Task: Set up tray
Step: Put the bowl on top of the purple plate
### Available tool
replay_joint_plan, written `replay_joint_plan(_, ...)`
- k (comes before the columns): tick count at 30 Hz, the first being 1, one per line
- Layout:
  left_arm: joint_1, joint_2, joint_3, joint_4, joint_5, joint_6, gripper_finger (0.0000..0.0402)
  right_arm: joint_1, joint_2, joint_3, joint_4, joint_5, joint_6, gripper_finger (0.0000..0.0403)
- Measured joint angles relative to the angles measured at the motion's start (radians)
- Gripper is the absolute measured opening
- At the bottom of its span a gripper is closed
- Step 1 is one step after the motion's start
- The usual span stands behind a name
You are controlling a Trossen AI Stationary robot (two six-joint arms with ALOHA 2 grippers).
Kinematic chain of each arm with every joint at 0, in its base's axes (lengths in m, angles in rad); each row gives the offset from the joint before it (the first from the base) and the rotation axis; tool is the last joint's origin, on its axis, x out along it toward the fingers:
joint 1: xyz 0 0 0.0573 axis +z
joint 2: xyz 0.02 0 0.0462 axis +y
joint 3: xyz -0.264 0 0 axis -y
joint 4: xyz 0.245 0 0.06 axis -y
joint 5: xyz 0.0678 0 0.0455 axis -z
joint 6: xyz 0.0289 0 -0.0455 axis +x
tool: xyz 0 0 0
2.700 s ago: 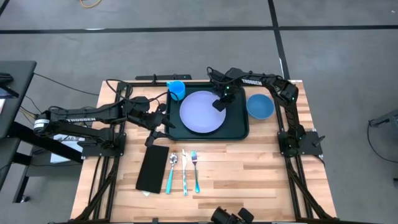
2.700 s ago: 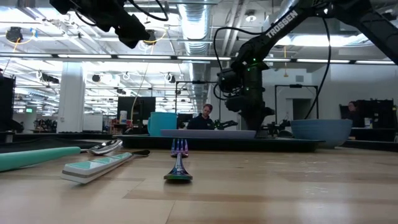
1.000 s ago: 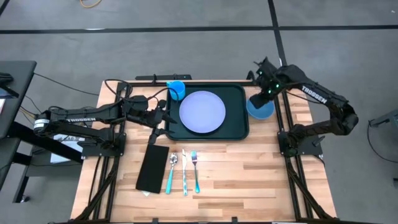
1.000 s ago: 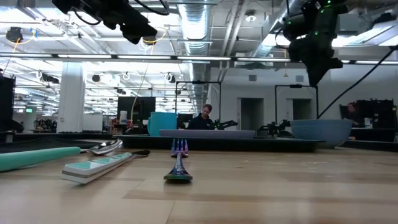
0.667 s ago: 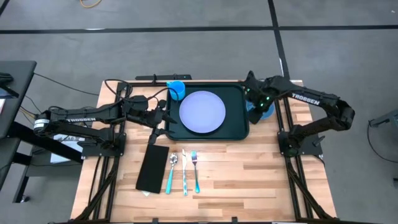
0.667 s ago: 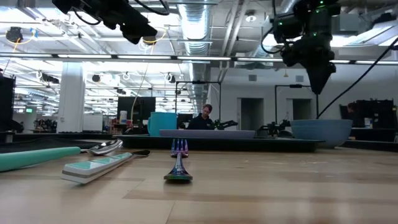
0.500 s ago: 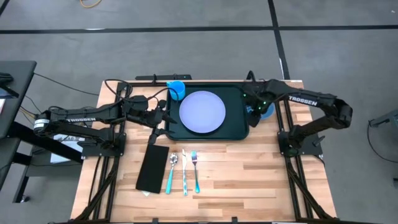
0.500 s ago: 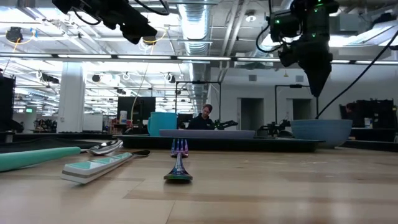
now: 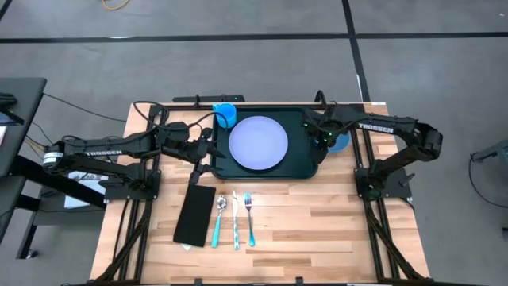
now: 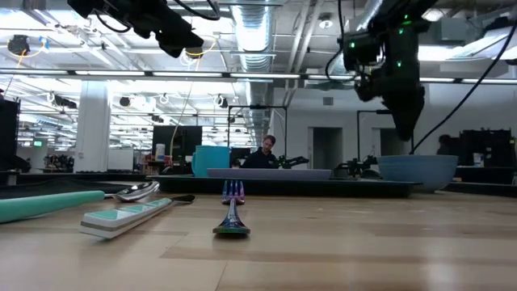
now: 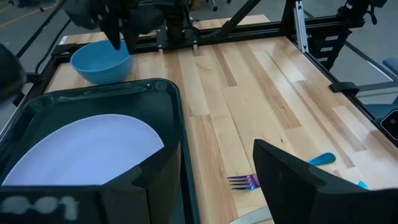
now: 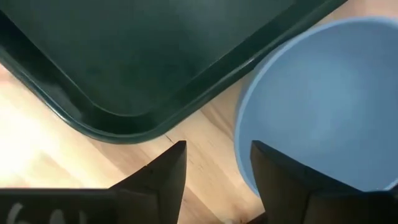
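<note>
The dark green tray (image 9: 308, 161) lies at the table's far middle and carries a lavender plate (image 9: 258, 143). A blue cup (image 9: 226, 114) stands at the tray's far left corner. A blue bowl (image 9: 343, 143) rests on the wood just right of the tray. My right gripper (image 9: 321, 138) points down, open, above the gap between the tray's right corner (image 12: 143, 62) and the bowl's rim (image 12: 249, 124), clear of both. My left gripper (image 9: 208, 151) hovers open above the tray's left edge.
A black napkin (image 9: 195, 214), spoon (image 9: 219, 216), knife (image 9: 236, 222) and fork (image 9: 250, 218) lie side by side on the wood near the front. Bare table stretches right of the cutlery. A person (image 10: 265, 153) sits in the room beyond.
My right gripper has swung from above the plate toward the table's right and come up, rolling a little. It now stands over the bowl's left rim beside the tray. The bowl and tray have not moved.
</note>
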Motion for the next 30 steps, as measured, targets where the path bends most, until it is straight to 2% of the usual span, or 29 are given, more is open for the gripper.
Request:
replay_joint_plan(8,0.000,0.000,0.000,-0.001,0.000,0.000,0.0192,-0.042,0.052,-0.052,0.055,0.002,-0.010,0.0162)
replay_joint_plan(20,0.000,0.000,0.000,0.000,0.000,0.000,0.0192,-0.074,0.054,-0.131,0.141,0.000,-0.024,0.0150)
replay_joint_plan(25,0.000,0.000,0.000,0.001,-0.001,0.000,0.0192,-0.074,0.053,-0.149,0.151,0.000,-0.026,0.0119)
replay_joint_plan(30,0.000,0.000,0.000,0.001,-0.001,0.000,0.0192,-0.074,0.053,-0.149,0.151,0.000,-0.031,0.0058)
